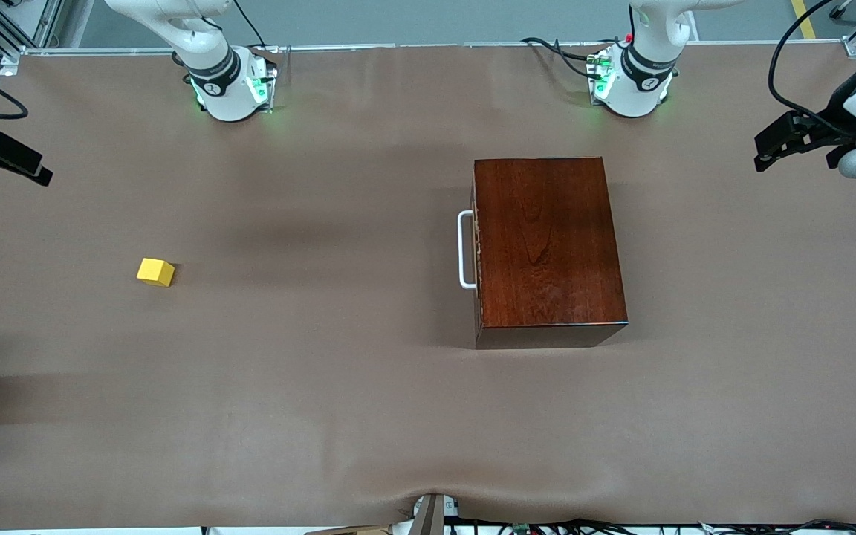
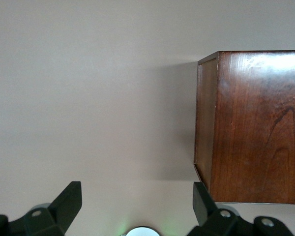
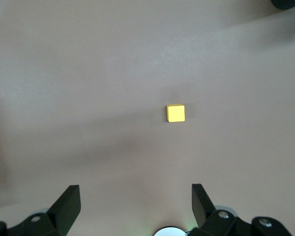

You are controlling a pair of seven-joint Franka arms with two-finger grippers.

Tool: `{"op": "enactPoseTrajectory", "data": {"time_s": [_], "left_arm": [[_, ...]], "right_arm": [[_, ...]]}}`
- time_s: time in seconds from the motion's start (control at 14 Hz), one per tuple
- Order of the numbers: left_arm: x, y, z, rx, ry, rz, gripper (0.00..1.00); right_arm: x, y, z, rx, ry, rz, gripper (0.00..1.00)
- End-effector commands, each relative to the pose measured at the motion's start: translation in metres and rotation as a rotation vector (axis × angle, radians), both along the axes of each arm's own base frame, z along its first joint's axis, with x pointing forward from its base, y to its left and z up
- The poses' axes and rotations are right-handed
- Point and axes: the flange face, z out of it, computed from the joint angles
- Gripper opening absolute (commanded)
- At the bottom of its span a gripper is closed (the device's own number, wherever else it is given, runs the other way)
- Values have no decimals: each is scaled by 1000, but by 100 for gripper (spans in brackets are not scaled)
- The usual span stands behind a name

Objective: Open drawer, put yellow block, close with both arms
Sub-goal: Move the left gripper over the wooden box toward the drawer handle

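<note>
1. Drawer [image 1: 477, 249] is shut in the mahogany box [image 1: 547, 241] at frame centre-right, white handle [image 1: 465, 249] facing the yellow block [image 1: 155, 272] at lower left.
2. Left gripper [image 2: 136, 209] and right gripper [image 3: 135, 206] both gape wide, empty, at the frame's side edges.
3. Risk: pulling the handle may drag the unbraced box.
4. Drawer interior hidden; arms mostly cut off.

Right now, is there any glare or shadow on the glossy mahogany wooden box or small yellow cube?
Left wrist view: a pale glare streak on the glossy mahogany wooden box top. Front view: the box casts a soft shadow on the brown table cover; the small yellow cube casts a faint one.
</note>
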Motion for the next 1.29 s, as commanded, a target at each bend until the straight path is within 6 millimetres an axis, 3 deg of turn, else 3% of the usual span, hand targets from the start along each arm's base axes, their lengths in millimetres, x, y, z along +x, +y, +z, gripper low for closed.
{"op": "enactPoseTrajectory", "data": {"time_s": [0.0, 0.36, 0.57, 0.71, 1.0, 1.21], "left_arm": [[4, -20, 4, 1, 4, -47, 100], [18, -145, -13, -27, 14, -118, 100], [11, -238, -34, -30, 22, -81, 100], [5, -295, -60, -10, 14, -50, 100], [-13, -423, -128, 65, -52, 22, 100], [-30, -474, -184, 162, -134, 15, 100]], "right_arm": [[-2, -2, 1, 1, -3, -6, 100], [-2, -2, 1, 1, -3, -6, 100], [-2, -2, 1, 1, -3, -8, 100], [-2, -2, 1, 1, -3, -8, 100], [-2, -2, 1, 1, -3, -6, 100], [-2, -2, 1, 1, -3, -6, 100]]}}
